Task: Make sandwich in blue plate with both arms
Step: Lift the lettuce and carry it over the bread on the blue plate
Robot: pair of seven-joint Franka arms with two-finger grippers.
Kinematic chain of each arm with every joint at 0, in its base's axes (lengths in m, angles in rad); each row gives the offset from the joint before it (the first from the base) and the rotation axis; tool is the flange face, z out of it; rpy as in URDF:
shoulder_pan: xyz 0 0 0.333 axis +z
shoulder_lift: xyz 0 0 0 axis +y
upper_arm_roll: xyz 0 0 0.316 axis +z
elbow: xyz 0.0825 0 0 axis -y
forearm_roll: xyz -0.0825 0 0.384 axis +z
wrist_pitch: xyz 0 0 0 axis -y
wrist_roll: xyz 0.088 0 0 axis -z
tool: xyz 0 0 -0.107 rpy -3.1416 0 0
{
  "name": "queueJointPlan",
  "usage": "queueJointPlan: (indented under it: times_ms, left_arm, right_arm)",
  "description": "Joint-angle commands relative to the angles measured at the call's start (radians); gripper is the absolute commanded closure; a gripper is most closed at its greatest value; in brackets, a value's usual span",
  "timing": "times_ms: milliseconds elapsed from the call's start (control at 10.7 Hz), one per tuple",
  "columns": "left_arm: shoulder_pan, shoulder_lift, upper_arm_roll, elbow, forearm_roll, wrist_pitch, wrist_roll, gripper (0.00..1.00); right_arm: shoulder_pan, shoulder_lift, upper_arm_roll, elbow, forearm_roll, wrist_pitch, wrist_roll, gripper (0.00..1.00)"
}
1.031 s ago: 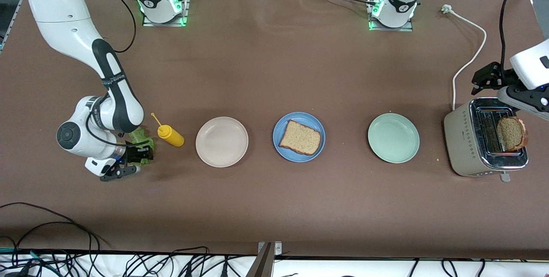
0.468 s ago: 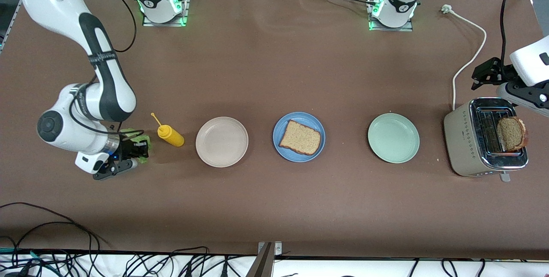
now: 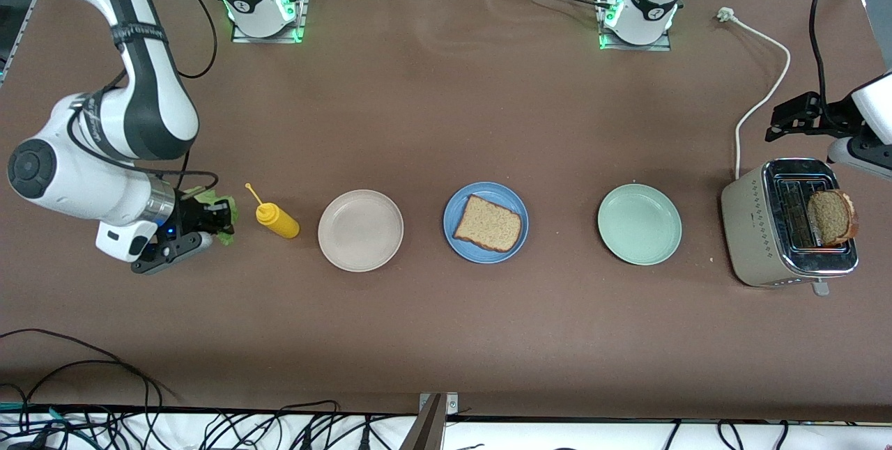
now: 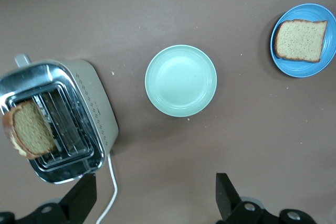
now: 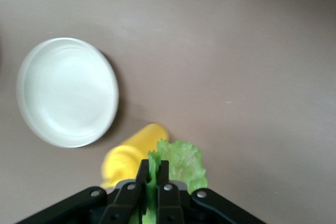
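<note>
Right gripper (image 3: 209, 221) pinching lettuce leaf (image 5: 177, 164) above the mustard bottle (image 3: 277, 220) — presumably bound for the bread slice (image 3: 489, 223) on blue plate (image 3: 456, 210). Left gripper (image 4: 152, 195) spread wide, empty, waiting over the toaster (image 3: 752, 227) — likely for its slice.

2 glossy white arms (image 3: 132, 98), black joints, cables

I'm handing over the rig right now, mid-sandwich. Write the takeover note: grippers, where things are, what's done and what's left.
Right gripper: shut on the lettuce leaf, up beside the yellow squeeze bottle at the right arm's end of the table.
Left gripper: open, empty, waiting up by the toaster.
Blue plate: mid-table, between the beige plate and the mint-green plate, with one bread slice on it.
Second bread slice: sticking up out of the toaster.
Done: first slice plated, lettuce gripped.
Left: lettuce onto that slice, then the toaster slice on top.
</note>
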Motion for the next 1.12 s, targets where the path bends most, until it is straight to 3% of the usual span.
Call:
queueJointPlan:
  times_ms: [0, 281, 468, 750, 1031]
  left_arm:
    - [0.012, -0.049, -0.005, -0.029, -0.04, -0.029, -0.056, 0.0]
    - [0.015, -0.181, -0.005, -0.213, -0.043, 0.072, -0.06, 0.0]
    - [0.044, -0.222, -0.005, -0.275, -0.079, 0.097, -0.06, 0.0]
    - [0.049, -0.23, -0.001, -0.286, -0.079, 0.103, -0.059, 0.0]
    - [0.061, -0.226, -0.001, -0.278, -0.079, 0.101, -0.057, 0.0]
  right_arm:
    - [0.142, -0.088, -0.035, -0.012, 0.06, -0.108, 0.191, 1.0]
    - [0.378, -0.09, -0.153, 0.015, 0.071, -0.134, 0.428, 1.0]
    - [0.457, -0.044, -0.155, 0.06, 0.069, -0.125, 0.604, 1.0]
    - [0.58, 0.093, -0.158, 0.219, 0.069, -0.119, 0.898, 1.0]
    - [0.683, 0.288, -0.158, 0.453, 0.069, -0.105, 1.222, 1.0]
